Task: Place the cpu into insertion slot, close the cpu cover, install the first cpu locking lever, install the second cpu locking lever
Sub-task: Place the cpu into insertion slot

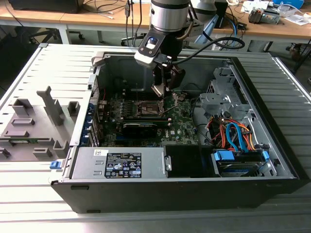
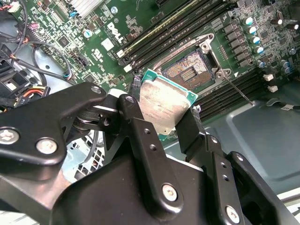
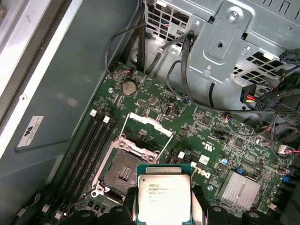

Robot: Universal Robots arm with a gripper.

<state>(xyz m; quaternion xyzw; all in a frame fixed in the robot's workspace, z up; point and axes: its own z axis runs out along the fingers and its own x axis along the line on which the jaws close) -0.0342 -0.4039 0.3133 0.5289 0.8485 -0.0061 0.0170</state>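
- The cpu [image 3: 164,194], its silver-grey top facing up, is pinched by two opposite edges in the black gripper [image 3: 164,212]. The gripper's fingers [image 2: 132,123] are about half open against the chip's sides.
- The chip hangs in the air over the green motherboard [image 1: 181,124], just beside the insertion slot [image 3: 123,172] and not seated in it. In the second wrist view, the cpu [image 2: 166,105] overlaps one corner of the slot [image 2: 190,70].
- The slot lies open, with its dark centre and field of contacts bare inside the metal rim.
- The cpu cover [image 3: 149,121] is swung up off the slot, standing along one edge of it, with thin wire levers [image 3: 165,149] raised at its sides.
- In the exterior view, the gripper [image 1: 163,90] hangs down from the arm inside the open computer case [image 1: 272,182], a little to the exterior view's right of the slot [image 1: 147,107].
- Long black memory slots [image 3: 91,145] run alongside the slot. A finned heatsink [image 3: 241,190] and a coin battery [image 3: 128,86] sit elsewhere on the board.
- A black graphics card [image 1: 141,127] lies across the board near the slot, with the power supply [image 1: 119,162] beyond it at the case's edge.
- Orange and blue cables [image 1: 233,133] fill the case on the exterior view's right.
- The case rests on a ribbed grey desk [image 1: 29,199], with a grey fixture [image 1: 34,128] to the exterior view's left.
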